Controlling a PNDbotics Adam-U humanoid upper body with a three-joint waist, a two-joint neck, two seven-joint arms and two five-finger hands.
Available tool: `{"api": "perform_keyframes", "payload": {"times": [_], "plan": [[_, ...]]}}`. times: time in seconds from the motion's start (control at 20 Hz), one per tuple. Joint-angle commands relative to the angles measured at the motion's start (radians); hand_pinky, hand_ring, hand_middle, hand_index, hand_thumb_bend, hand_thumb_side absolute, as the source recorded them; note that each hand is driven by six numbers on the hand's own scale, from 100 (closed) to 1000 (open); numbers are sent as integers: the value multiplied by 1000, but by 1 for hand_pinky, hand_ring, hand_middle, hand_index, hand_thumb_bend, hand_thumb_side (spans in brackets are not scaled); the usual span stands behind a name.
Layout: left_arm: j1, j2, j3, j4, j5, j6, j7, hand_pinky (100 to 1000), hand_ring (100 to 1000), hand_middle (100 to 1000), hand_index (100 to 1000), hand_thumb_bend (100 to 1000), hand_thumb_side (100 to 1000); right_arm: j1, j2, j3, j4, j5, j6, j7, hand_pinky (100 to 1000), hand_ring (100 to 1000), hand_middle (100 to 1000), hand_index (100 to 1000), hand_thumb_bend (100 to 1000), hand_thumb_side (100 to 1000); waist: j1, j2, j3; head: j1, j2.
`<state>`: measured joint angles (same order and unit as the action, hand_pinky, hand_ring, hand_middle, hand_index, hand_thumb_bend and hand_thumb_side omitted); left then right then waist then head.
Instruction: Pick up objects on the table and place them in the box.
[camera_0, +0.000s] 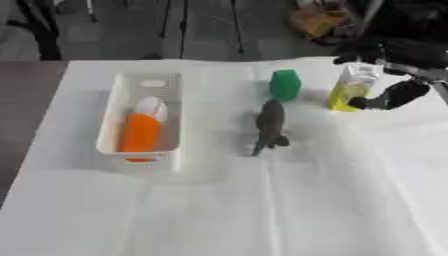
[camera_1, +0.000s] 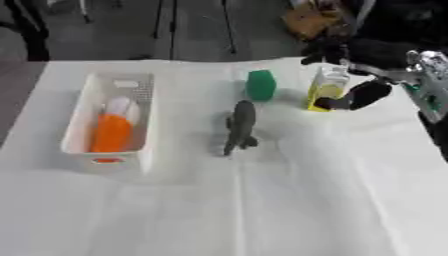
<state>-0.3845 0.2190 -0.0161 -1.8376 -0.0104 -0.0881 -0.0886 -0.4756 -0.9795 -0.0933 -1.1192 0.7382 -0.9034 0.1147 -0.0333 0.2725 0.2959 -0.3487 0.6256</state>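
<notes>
Box (camera_0: 112, 131) is being seen nearest, by table's (camera_0: 219, 215) left edge, orange object (camera_0: 140, 134) and white object (camera_0: 150, 107) lying inside. Grey toy (camera_0: 269, 127) is lying mid-table; green object (camera_0: 284, 85) standing just behind it. Carton (camera_0: 353, 87), yellow and white, is standing near far right corner by right hand (camera_0: 389, 95), fingers open.

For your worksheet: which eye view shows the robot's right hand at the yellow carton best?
The right eye view: more of the right hand and its wrist is inside the picture, with the thumb at the yellow carton. The left eye view shows the same hand near its right edge, the wrist partly cropped.
</notes>
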Motion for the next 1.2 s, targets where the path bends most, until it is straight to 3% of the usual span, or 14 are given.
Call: {"api": "perform_keyframes", "payload": {"times": [0.05,0.25,0.45,0.8,1.2], "plan": [[-16,25,-2,-16,3,-1,-7,507,720,848,925,405,948,-18,-53,-26,63,50,9,-40,1000,998,945,963,457,740,-18,5,6,-16,-19],[-19,29,-5,-16,3,-2,-12,507,720,848,925,405,949,-23,-68,-38,161,90,14,-101,1000,991,942,963,439,729,-23,9,17,-33,-31],[-19,32,-7,-15,3,-3,-15,506,720,848,925,404,949,-27,-92,-57,239,85,33,-166,1000,970,932,956,441,649,-25,11,25,-49,-43],[-20,33,-9,-14,4,-5,-19,506,721,848,925,403,949,-26,-107,-67,224,108,94,-281,1000,955,922,948,463,570,-23,11,29,-58,-54],[-24,33,-10,-14,5,-5,-23,506,721,849,925,403,950,-33,-96,-47,217,168,95,-355,1000,949,918,949,458,564,-24,10,37,-63,-58]]}}
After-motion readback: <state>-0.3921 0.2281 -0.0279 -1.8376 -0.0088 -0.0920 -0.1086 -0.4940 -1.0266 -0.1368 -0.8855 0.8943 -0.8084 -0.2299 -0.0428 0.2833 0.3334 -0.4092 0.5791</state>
